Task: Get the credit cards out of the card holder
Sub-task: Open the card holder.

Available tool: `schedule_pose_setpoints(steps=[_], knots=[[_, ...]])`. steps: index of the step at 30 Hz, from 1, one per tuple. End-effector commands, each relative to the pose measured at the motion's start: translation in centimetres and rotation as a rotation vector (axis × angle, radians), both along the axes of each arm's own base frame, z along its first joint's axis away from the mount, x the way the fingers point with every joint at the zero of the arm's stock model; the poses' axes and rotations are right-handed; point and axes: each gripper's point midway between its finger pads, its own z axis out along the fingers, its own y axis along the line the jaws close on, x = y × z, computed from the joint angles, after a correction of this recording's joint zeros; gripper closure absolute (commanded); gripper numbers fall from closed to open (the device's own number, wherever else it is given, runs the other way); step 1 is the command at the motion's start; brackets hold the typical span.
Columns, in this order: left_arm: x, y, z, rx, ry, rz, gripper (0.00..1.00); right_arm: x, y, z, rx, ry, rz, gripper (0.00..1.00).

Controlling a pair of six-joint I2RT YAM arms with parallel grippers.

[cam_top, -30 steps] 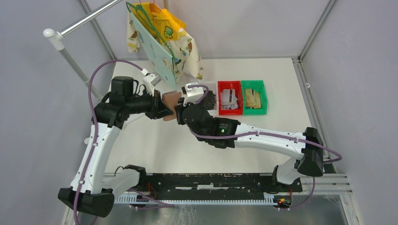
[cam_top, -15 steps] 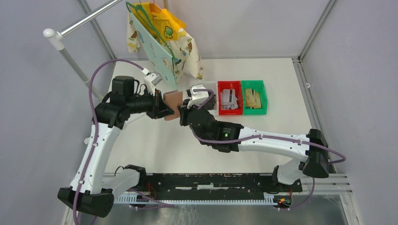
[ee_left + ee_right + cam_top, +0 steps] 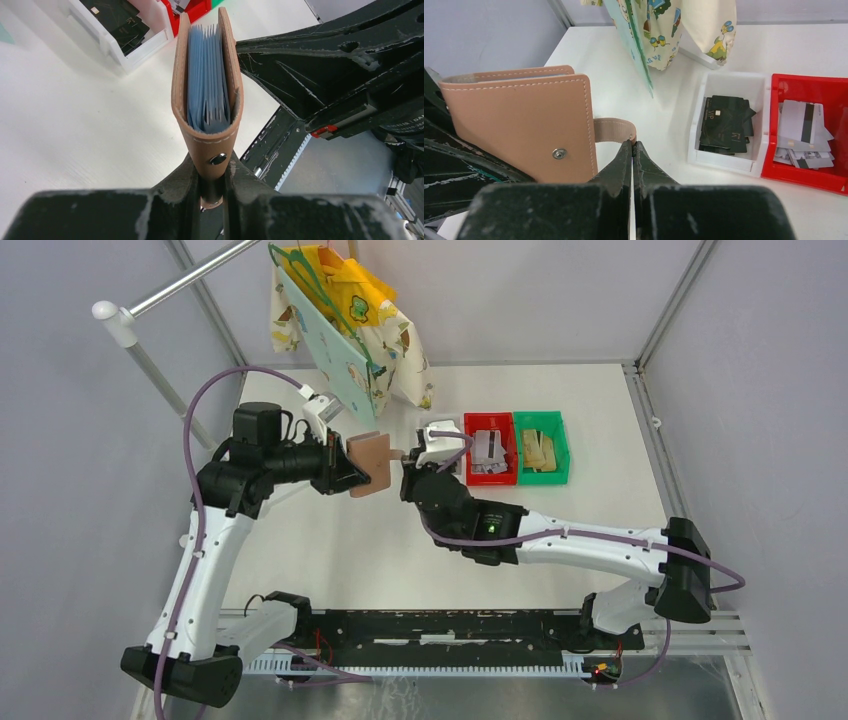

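My left gripper (image 3: 347, 466) is shut on the spine of the salmon-pink card holder (image 3: 369, 462) and holds it above the table. In the left wrist view the card holder (image 3: 210, 142) stands edge-on, its light blue pockets (image 3: 207, 75) packed close; no card shows in them. My right gripper (image 3: 633, 143) is shut on the end of the holder's strap (image 3: 613, 128), which stretches right from the cover (image 3: 524, 120). Black credit cards (image 3: 724, 124) lie in a white bin (image 3: 724, 161), grey ones (image 3: 802, 134) in a red bin (image 3: 806, 179), gold ones (image 3: 537, 450) in a green bin (image 3: 541, 419).
Patterned cloth bags (image 3: 350, 330) hang from a metal rail (image 3: 175, 288) at the back left, just behind the card holder. The three bins sit in a row behind my right arm. Frame posts stand at the table's back corners.
My right gripper has shut on the strap and drawn back to the right, pulling the strap out from the cover. The left arm has kept the card holder almost in place.
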Motion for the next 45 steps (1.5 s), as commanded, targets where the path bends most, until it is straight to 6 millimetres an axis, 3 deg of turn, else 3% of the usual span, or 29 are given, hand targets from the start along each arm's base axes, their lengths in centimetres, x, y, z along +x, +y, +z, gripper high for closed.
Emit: schedule_pose_setpoints(steps=[1, 5, 6, 11, 14, 19, 23, 28, 36, 42, 45], knots=[[-0.6, -0.5, 3.2, -0.059, -0.076, -0.02, 0.98, 0.3, -2.1, 1.7, 0.013, -0.035, -0.068, 1.0], [-0.7, -0.4, 3.2, -0.055, -0.088, -0.026, 0.98, 0.0, -2.1, 2.2, 0.011, -0.031, 0.025, 1.0], [-0.9, -0.4, 3.3, -0.055, -0.096, -0.031, 0.98, -0.1, -2.0, 2.1, 0.002, -0.024, 0.064, 0.95], [-1.6, -0.5, 3.5, -0.04, -0.148, -0.097, 0.98, -0.4, -3.1, 2.4, 0.035, 0.023, 0.297, 0.44], [-1.8, -0.6, 3.6, -0.035, -0.173, -0.127, 0.98, -1.4, -4.2, 3.1, 0.078, 0.041, 0.443, 0.3], [-2.4, -1.1, 3.9, -0.058, -0.193, -0.179, 0.98, -5.4, -3.8, 4.2, 0.131, -0.006, 0.687, 0.1], [-2.6, -1.7, 4.8, -0.117, -0.2, -0.196, 0.98, -7.0, -3.1, 4.3, 0.223, -0.045, 0.78, 0.07], [-2.6, -2.5, 7.5, -0.203, -0.244, -0.207, 0.98, -7.8, -2.4, 4.3, 0.338, -0.087, 0.829, 0.07], [-3.0, -3.4, 10.4, -0.326, -0.217, -0.214, 0.98, -8.3, -2.4, 8.7, 0.669, -0.195, 0.864, 0.07], [-4.2, -3.5, 11.2, -0.36, -0.204, -0.244, 0.98, -7.3, -3.7, 10.2, 0.902, -0.215, 0.801, 0.08], [-4.6, -3.5, 11.4, -0.366, -0.204, -0.247, 0.98, -6.8, -3.0, 11.1, 0.926, -0.215, 0.806, 0.08]])
